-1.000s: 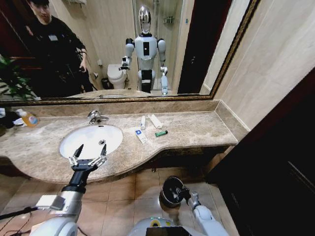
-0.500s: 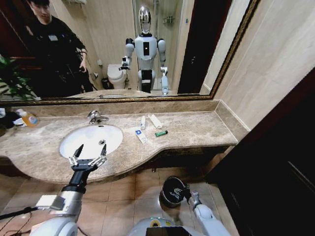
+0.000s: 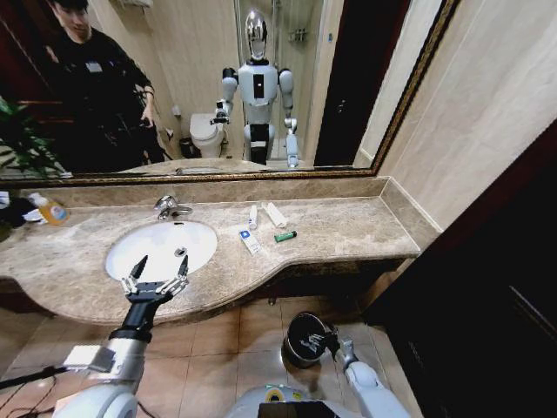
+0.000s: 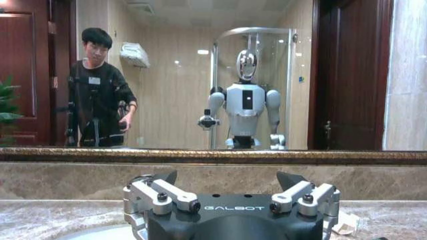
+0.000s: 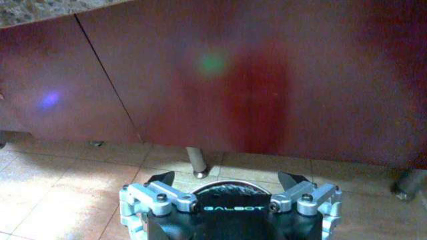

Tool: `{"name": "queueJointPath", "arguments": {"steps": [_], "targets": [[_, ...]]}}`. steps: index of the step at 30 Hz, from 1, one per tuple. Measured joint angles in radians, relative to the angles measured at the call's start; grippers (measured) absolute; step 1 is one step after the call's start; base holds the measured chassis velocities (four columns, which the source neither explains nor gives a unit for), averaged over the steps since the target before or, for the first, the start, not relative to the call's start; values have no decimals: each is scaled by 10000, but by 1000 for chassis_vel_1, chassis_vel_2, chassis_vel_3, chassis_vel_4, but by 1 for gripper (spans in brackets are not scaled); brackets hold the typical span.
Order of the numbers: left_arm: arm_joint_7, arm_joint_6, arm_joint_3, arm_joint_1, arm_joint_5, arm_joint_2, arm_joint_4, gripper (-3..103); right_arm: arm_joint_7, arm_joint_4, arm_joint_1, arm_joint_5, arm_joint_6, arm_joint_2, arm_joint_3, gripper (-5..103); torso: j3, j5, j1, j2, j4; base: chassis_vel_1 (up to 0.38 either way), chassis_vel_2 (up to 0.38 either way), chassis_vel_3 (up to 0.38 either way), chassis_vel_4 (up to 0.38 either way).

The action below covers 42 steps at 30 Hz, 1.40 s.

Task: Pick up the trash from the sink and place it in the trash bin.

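Right gripper (image 3: 328, 341), fingers spread and empty, hangs low over the bin (image 3: 303, 338) on the floor, below the counter (image 3: 348, 231) edge. Left gripper (image 3: 156, 277), fingers apart and empty, is over the counter's front edge at the sink (image 3: 130, 252). Trash (image 3: 265, 226) lies on the counter beside the sink, toward the mirror (image 3: 174, 87).

tubes (image 3: 275, 214): 2 | packets (image 3: 250, 241): 1 | green cylinder (image 3: 285, 236): 1 | bins (image 3: 300, 337): 1
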Motion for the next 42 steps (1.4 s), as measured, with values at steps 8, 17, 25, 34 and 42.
{"name": "queueJointPath", "arguments": {"steps": [8, 17, 25, 34, 42], "targets": [[0, 0, 0, 0, 0, 0, 0, 100, 0, 489, -240, 80, -36, -163, 12, 100, 0, -1, 0, 0, 0, 0, 0, 0, 0], [0, 0, 0, 0, 0, 1, 0, 100, -44, 1894, -836, 355, 54, -452, 83, 100, 0, -1, 0, 0, 0, 0, 0, 0, 0], [0, 0, 0, 0, 0, 0, 0, 100, -117, 2623, -1146, 242, 319, -665, 250, 100, 0, 0, 0, 0, 0, 0, 0, 0, 0], [0, 0, 0, 0, 0, 1, 0, 100, -41, 3955, -1432, 795, 171, -963, 450, 100, 0, -1, 0, 0, 0, 0, 0, 0, 0], [0, 0, 0, 0, 0, 0, 0, 100, 149, 5855, -1793, 1144, -332, -1180, 621, 100, 0, -1, 0, 0, -1, 0, 0, 0, 0]]}}
